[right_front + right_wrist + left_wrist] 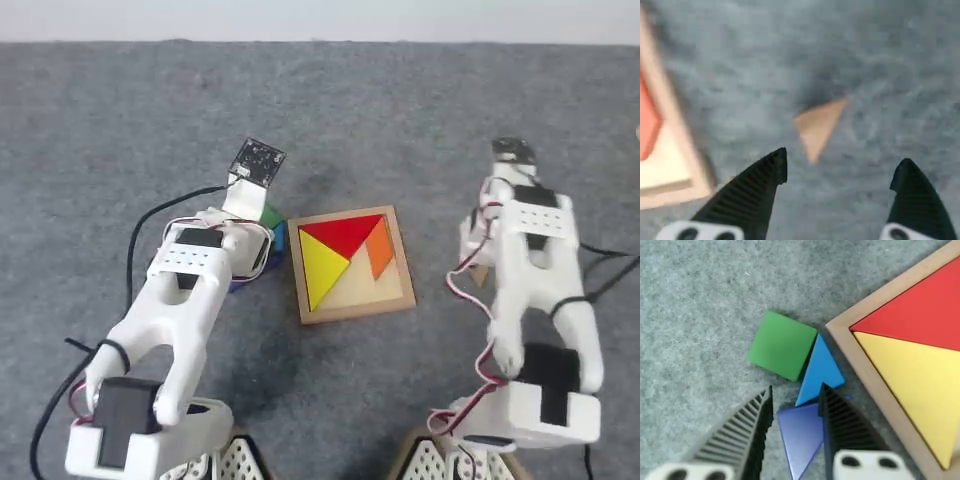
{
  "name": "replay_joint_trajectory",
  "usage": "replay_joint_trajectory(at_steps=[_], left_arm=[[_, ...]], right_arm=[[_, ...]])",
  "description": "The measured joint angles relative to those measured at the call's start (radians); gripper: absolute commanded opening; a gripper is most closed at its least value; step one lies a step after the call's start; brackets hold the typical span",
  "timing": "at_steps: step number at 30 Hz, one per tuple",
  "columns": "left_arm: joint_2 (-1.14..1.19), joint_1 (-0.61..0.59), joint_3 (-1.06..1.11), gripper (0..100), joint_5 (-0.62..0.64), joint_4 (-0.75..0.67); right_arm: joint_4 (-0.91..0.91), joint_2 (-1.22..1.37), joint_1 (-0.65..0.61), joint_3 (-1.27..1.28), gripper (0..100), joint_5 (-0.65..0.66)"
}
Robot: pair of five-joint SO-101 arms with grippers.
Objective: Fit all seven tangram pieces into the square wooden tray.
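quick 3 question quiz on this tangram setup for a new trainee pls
1. True or false: the green square lies inside the wooden tray.
2. Fill in: the tray holds a red triangle, a yellow triangle and an ___ piece.
3. Which lies on the carpet ahead of the right pincer? A) red triangle B) tan triangle C) yellow triangle

Key: 1 false; 2 orange piece; 3 B
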Motion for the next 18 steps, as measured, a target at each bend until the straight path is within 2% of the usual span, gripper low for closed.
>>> replay_joint_trajectory(at_steps=[7,18], left_arm=[[0.0,0.0,0.0,14,0.0,0.0],[0.0,0.0,0.012,14,0.0,0.0]], right_arm=[[-0.051,0.143,-0.015,-0.003,33.6,0.028],[-0.051,0.365,-0.021,-0.198,33.6,0.02]])
